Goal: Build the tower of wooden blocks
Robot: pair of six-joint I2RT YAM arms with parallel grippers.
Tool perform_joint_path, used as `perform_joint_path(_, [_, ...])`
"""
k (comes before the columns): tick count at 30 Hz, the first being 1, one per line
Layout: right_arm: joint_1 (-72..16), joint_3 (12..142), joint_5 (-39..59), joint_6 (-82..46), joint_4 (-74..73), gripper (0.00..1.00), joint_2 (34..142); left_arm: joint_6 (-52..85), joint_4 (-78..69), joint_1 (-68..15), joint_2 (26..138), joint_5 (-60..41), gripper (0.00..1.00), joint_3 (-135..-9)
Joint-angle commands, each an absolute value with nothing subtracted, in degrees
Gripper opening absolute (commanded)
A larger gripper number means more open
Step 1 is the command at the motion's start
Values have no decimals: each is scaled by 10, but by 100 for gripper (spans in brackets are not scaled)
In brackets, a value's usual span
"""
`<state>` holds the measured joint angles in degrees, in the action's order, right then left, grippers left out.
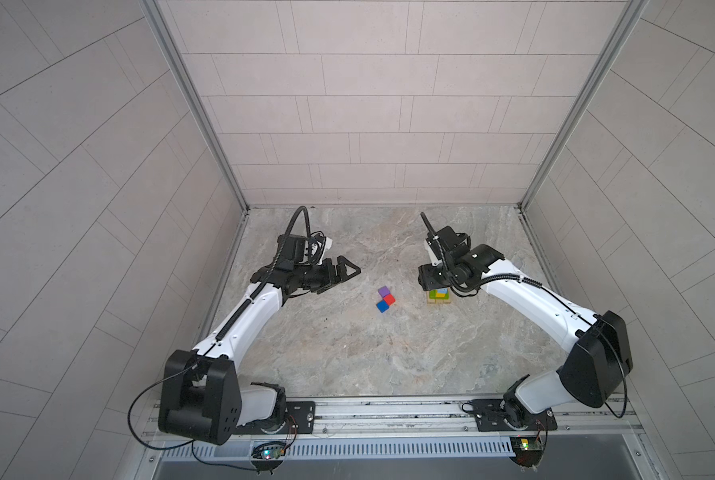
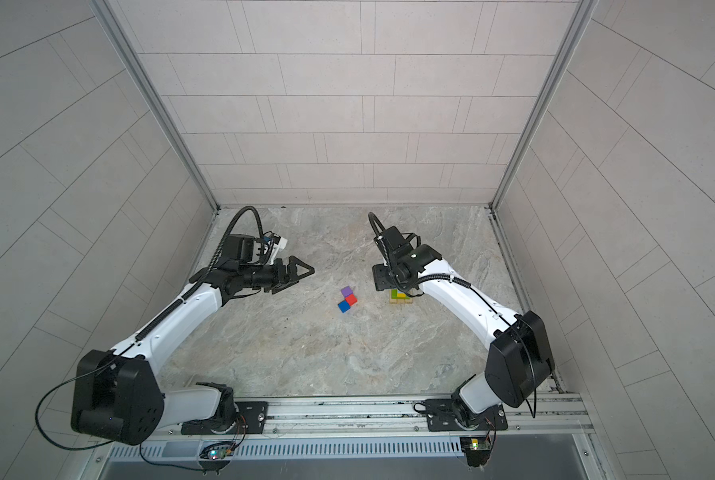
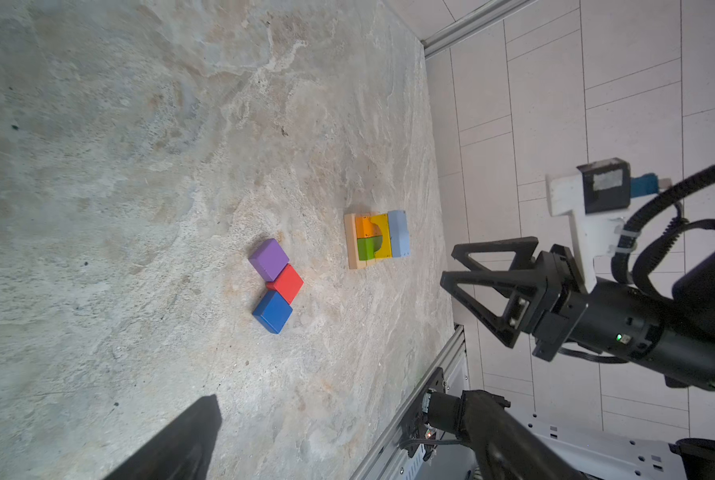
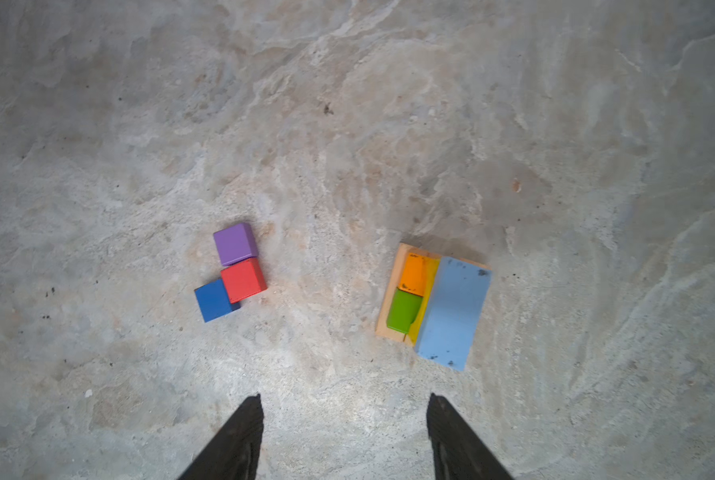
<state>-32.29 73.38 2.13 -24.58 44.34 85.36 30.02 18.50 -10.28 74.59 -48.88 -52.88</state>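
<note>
In the right wrist view, the right gripper (image 4: 345,399) has its two fingers spread with only bare tabletop (image 4: 347,124) between them. Ahead of one finger (image 4: 239,436) lie three cubes on the tabletop. The purple cube (image 4: 235,244) is farthest from that tip, the red cube (image 4: 243,279) touches it, and the blue cube (image 4: 212,300) touches the red. Ahead of the other finger (image 4: 459,440) stands the tower (image 4: 430,303). We see its tan base (image 4: 390,291), its orange oblong (image 4: 415,274) and green oblong (image 4: 403,311) end to end, a yellow arch (image 4: 427,291), and a light-blue oblong (image 4: 451,311) topmost.

In both top views, the left gripper (image 1: 343,276) hangs with its fingers wide apart and nothing in them. The cubes sit well beyond its fingertips and the tower farther on. The right gripper (image 1: 429,280) hangs over the tower (image 1: 439,296) and hides its far edge; here we cannot tell how its fingers stand.

In the left wrist view, both left fingers show, and the cubes lie well ahead of their tips. The right gripper (image 3: 449,264) hangs raised, its fingers parted and empty, with the tower (image 3: 378,239) near its fingertips but not touching them.
</note>
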Motion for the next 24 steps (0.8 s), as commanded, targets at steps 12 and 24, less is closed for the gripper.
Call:
perform_joint_path(12, [-432, 730, 24, -232, 356, 55, 951, 306, 178, -70, 735, -490, 100, -528])
perform_joint_path(24, [-476, 777, 19, -240, 335, 52, 1081, 308, 177, -63, 732, -493, 100, -527])
